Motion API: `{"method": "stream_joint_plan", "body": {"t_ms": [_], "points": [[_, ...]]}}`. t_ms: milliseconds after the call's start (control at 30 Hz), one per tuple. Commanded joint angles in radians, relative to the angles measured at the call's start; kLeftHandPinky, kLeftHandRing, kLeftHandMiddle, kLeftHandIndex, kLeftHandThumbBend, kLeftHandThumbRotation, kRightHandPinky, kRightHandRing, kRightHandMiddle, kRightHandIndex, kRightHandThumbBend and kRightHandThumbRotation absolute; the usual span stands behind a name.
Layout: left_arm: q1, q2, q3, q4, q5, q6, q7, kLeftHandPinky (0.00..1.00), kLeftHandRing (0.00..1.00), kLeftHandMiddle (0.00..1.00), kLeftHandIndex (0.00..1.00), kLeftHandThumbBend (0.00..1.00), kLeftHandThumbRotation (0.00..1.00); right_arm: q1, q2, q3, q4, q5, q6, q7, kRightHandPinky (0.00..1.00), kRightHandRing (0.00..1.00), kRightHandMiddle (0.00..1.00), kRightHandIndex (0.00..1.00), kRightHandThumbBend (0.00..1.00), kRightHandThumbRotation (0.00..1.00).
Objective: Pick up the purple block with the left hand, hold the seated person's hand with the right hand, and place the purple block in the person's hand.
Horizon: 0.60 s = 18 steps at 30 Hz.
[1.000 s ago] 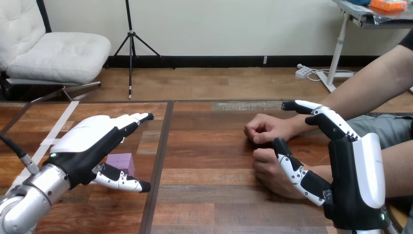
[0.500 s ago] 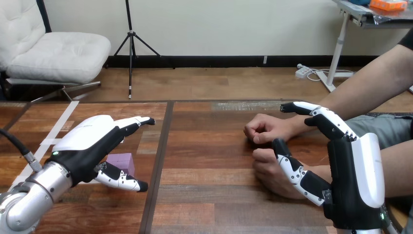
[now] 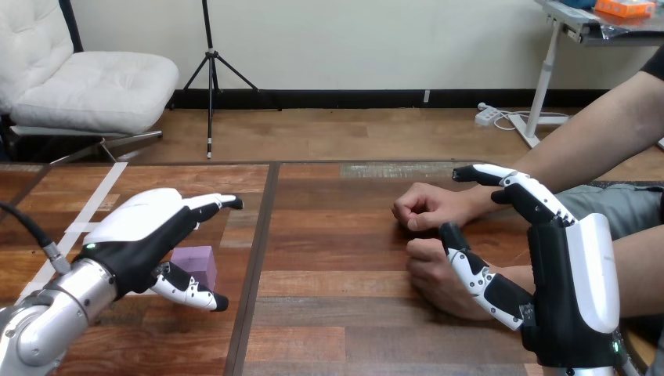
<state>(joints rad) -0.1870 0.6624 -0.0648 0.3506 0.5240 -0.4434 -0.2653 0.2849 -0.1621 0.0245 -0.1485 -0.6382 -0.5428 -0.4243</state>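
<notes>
At the left, the left hand [image 3: 145,235] hangs low over the tabletop [image 3: 337,313]. Its fingers [image 3: 210,204] are nearly straight and spread wide from the thumb [image 3: 186,290]. It has hold of nothing. The purple block [image 3: 197,261] lies flat on the tabletop in the gap between them, partly hidden behind the palm. I cannot tell if the thumb touches it.

So the step in hand looks like the pick-up, with the grasp not yet made. The next move calls for the left hand to settle lower and close fingers and thumb on opposite faces of the block, squarely, so it does not skid away.

To the right, the person's far hand [image 3: 427,207] and near hand [image 3: 434,274] both rest on the tabletop as loose fists. The right hand [image 3: 571,290] stands upright beside them, wide open. Its thumb lies against the near hand, and its bent fingers reach over the far wrist, curled round neither. Holding the person's hand remains to be done, and that hand must open, palm up, before the block can go in.
</notes>
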Motion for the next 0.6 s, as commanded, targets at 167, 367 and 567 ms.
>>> {"method": "stream_joint_plan", "body": {"t_ms": [167,367,567], "points": [[-0.098,0.034,-0.031,-0.001,0.063,0.057,0.010,0.89,0.91,0.92,0.89,0.80,0.10,-0.063,-0.011,-0.015,-0.031,0.016,0.010,0.014,0.65,0.74,0.73,0.67,0.39,0.00],[-0.110,0.034,-0.043,0.009,0.090,0.079,0.018,0.91,0.92,0.92,0.90,0.79,0.12,-0.062,-0.010,-0.015,-0.036,0.014,0.016,0.019,0.65,0.74,0.73,0.67,0.39,0.00],[-0.124,0.039,-0.057,0.023,0.114,0.089,0.029,0.92,0.93,0.93,0.90,0.78,0.14,-0.062,-0.009,-0.016,-0.039,0.013,0.019,0.025,0.65,0.74,0.73,0.67,0.39,0.00]]}}
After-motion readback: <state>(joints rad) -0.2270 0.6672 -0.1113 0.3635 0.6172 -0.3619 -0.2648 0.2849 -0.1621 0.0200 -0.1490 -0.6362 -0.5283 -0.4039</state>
